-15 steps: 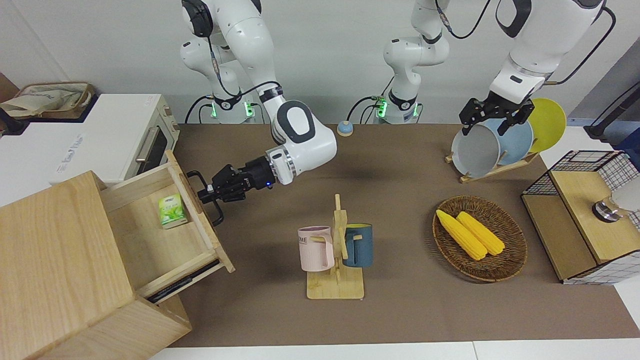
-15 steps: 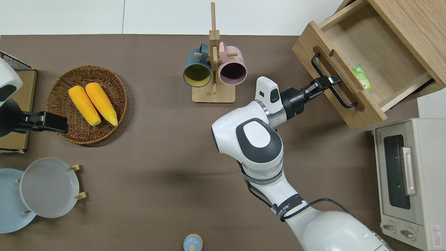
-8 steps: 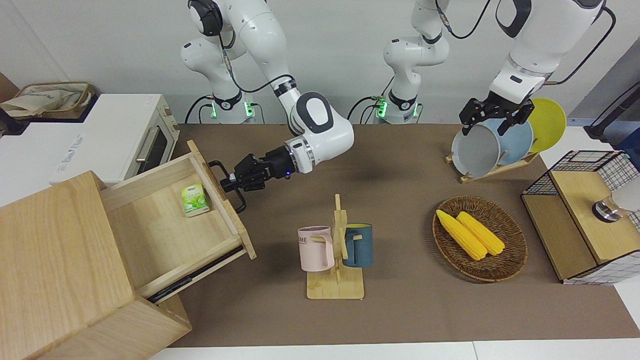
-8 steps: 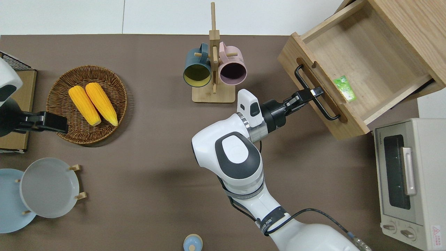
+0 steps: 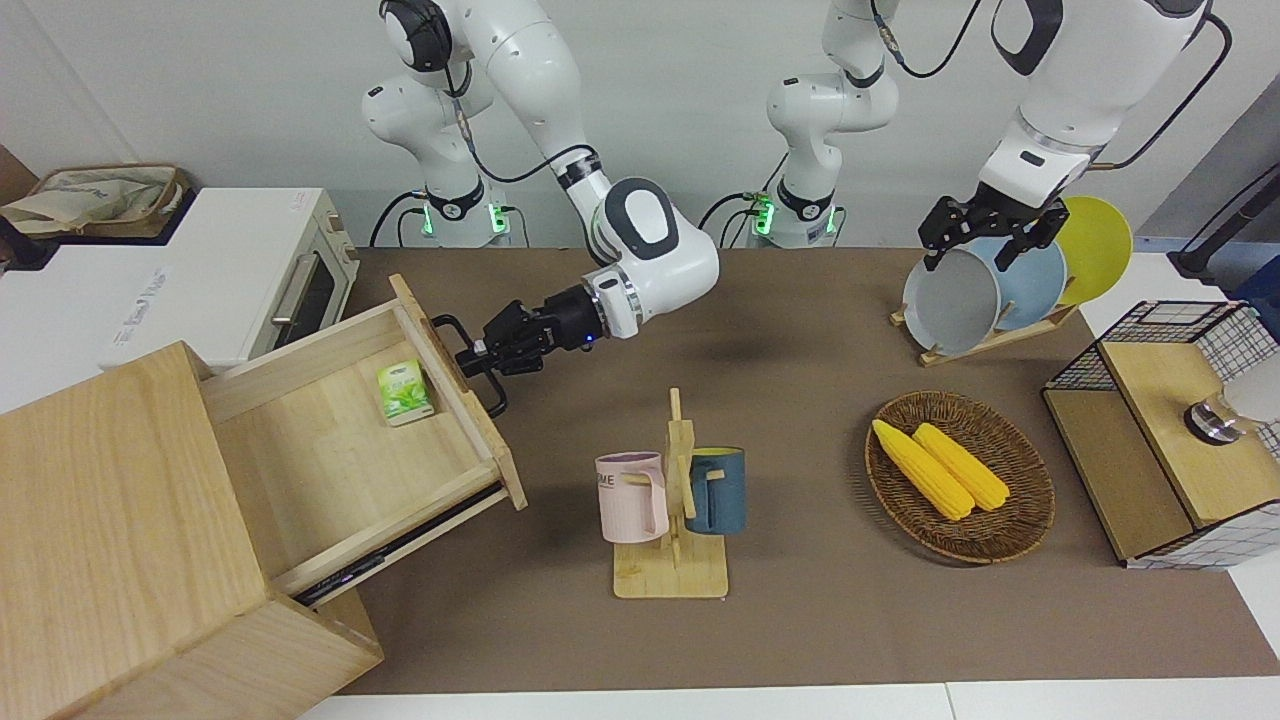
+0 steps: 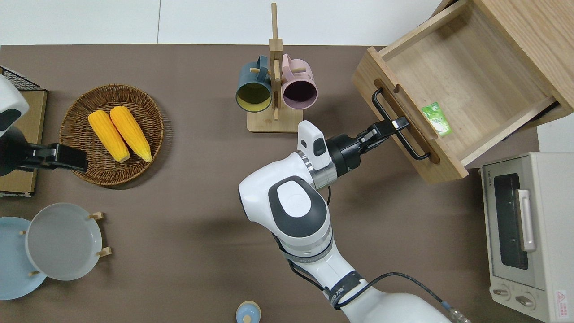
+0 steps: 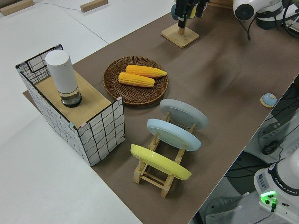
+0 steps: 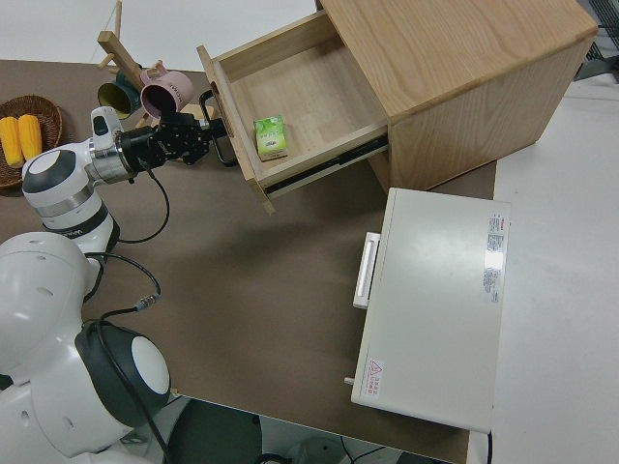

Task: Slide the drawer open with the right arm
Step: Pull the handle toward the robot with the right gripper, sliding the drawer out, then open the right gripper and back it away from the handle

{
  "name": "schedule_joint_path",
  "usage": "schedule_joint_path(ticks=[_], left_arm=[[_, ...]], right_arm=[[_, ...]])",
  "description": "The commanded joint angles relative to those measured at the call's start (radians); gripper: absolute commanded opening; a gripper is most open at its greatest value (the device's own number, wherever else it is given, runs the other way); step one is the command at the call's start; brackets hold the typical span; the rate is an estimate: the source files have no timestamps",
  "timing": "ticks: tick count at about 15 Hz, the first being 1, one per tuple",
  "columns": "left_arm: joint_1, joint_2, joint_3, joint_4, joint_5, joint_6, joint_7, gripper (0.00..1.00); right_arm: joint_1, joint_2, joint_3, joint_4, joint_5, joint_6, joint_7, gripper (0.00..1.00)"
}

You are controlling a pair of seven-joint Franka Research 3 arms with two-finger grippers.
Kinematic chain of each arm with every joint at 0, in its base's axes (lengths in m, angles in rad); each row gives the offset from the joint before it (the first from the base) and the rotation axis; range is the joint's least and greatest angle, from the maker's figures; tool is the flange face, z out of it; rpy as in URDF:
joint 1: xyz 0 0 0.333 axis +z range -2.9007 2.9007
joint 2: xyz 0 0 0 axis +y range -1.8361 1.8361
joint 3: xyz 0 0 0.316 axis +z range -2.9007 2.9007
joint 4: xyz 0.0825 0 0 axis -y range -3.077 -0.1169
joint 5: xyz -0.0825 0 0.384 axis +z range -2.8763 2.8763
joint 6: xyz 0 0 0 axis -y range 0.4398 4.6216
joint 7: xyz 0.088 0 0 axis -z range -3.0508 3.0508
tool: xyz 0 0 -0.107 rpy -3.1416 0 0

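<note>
**Drawer nearly out — keep the pull straight**

The drawer (image 5: 350,440) stands well out of its cabinet (image 5: 120,540) at the table's corner by the right arm's end. The right hand (image 5: 478,357) is clamped on the black handle (image 6: 399,123) — pull along the runners, avoiding the mug rack (image 5: 672,500). The left arm is parked.

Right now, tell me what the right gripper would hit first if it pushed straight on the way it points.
The right gripper is shut on the handle, pointing at the drawer front. Straight on, it would probably meet that front panel first; the green carton lies just inside.
</note>
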Motion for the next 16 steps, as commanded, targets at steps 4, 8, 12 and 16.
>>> schedule_joint_path(ticks=[4,8,12,16], left_arm=[[0.005,0.011,-0.007,0.024,0.017,-0.02,0.01,0.99],[0.005,0.011,-0.007,0.026,0.017,-0.02,0.01,0.99],[0.005,0.013,-0.007,0.026,0.017,-0.02,0.01,0.99],[0.005,0.011,-0.007,0.026,0.017,-0.02,0.01,0.99]], right_arm=[[0.027,0.003,0.002,0.023,0.0,-0.031,-0.035,0.0],[0.03,0.006,0.002,0.031,0.0,-0.037,-0.035,0.0],[0.026,0.013,0.0,0.031,-0.006,-0.036,-0.034,0.405],[0.017,0.013,0.0,0.031,-0.016,-0.034,-0.014,0.985]])
